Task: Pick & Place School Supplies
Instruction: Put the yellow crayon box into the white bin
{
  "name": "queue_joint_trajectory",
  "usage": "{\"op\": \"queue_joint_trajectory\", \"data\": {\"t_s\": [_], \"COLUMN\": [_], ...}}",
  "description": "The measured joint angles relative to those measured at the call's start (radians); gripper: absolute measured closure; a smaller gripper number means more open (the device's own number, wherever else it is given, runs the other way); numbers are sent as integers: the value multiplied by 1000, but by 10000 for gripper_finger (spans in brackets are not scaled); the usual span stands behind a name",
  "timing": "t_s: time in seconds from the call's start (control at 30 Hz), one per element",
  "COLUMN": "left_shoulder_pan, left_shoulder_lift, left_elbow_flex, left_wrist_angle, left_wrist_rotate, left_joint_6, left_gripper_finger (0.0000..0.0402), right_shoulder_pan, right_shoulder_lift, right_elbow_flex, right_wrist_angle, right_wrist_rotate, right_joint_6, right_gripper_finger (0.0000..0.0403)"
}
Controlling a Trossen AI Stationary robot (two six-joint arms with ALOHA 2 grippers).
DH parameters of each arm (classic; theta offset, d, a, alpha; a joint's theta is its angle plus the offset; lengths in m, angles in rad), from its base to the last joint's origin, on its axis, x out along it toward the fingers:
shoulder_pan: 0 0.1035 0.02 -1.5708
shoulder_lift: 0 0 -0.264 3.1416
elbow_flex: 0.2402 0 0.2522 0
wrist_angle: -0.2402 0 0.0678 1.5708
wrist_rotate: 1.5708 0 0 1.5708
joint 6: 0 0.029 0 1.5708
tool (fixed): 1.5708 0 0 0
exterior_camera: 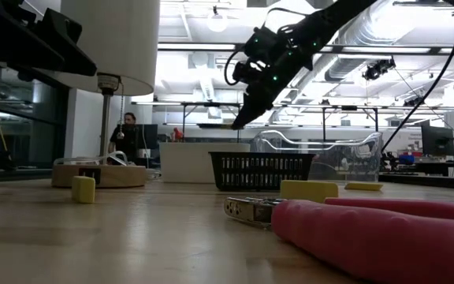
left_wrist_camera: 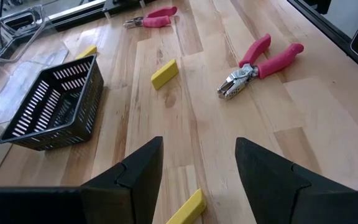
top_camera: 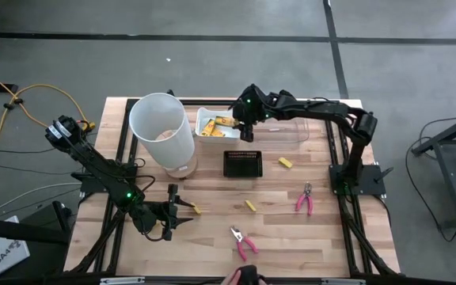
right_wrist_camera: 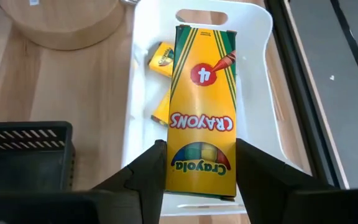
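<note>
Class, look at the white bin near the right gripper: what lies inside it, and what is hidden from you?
Inside the white bin, two small crayon packets lie on its floor. The right gripper holds another crayon box above them, hiding part of the lower packet and the floor beneath.

Looking straight down from overhead: whole pale wooden slatted table point(top_camera: 291, 229), both arms, grey floor around. Set at tabletop height, facing level across the boards into the room behind, very close to a pink-handled metal plier tool point(exterior_camera: 353, 225). Mounted on the left wrist, angled down and forward over the small black slotted plastic basket point(left_wrist_camera: 58, 102), also seen overhead point(top_camera: 241, 163). Mounted on the right wrist, close above a white plastic rectangular tray point(right_wrist_camera: 260, 37), shared with overhead point(top_camera: 204, 136).
</note>
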Motion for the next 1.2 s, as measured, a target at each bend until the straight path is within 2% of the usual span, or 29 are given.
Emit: {"op": "queue_joint_trajectory", "data": {"t_s": [0.47,1.2], "left_shoulder_pan": [0,0], "left_shoulder_lift": [0,0], "left_elbow_flex": [0,0], "left_wrist_angle": [0,0], "left_wrist_rotate": [0,0], "left_joint_6": [0,0], "left_gripper_finger": [208,208], "right_shoulder_pan": [-14,-1], "right_shoulder_lift": [0,57], "right_elbow_flex": [0,0], "right_wrist_angle": [-3,39], "right_wrist_rotate": [-24,5], "right_joint_6": [7,0], "right_gripper_finger": [238,238]}}
